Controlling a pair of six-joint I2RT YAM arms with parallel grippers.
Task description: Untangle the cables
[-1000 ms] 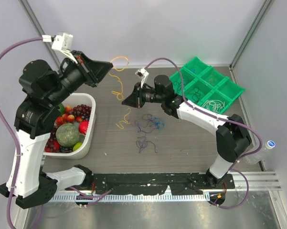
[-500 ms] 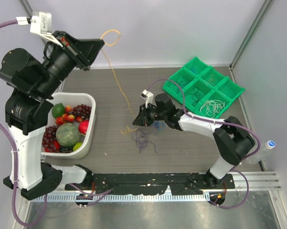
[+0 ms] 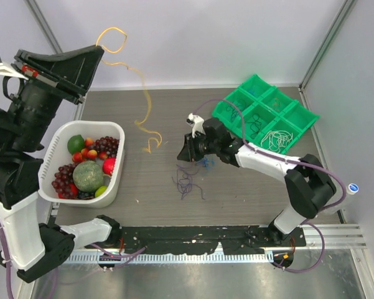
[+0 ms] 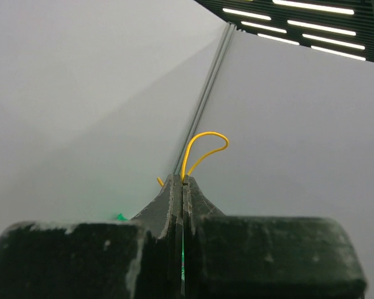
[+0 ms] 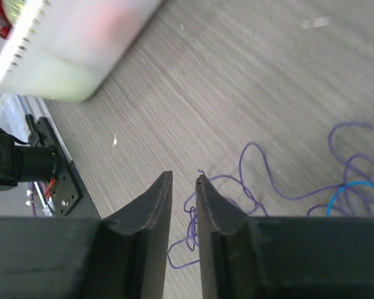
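Note:
My left gripper (image 3: 100, 50) is raised high at the far left and shut on a yellow-orange cable (image 3: 144, 103). The cable loops above the fingertips and hangs in curls down to about table level. In the left wrist view the jaws (image 4: 183, 181) are pressed together with the yellow loop (image 4: 202, 144) sticking out. My right gripper (image 3: 182, 154) is low over the table beside a tangle of purple cables (image 3: 187, 184) and a blue strand (image 3: 205, 163). Its jaws (image 5: 184, 179) stand slightly apart with nothing between them, and purple cables (image 5: 261, 177) lie just beyond.
A white bowl (image 3: 119, 163) of fruit stands at the left. A green compartment tray (image 3: 255, 78) at the back right holds sorted cables, with white ones (image 3: 277, 138) in its near cell. A water bottle (image 3: 345, 194) stands at the right edge.
My left gripper has risen up and to the left, drawing the yellow-orange cable off the table and away from the pile. My right gripper came down toward the purple tangle.

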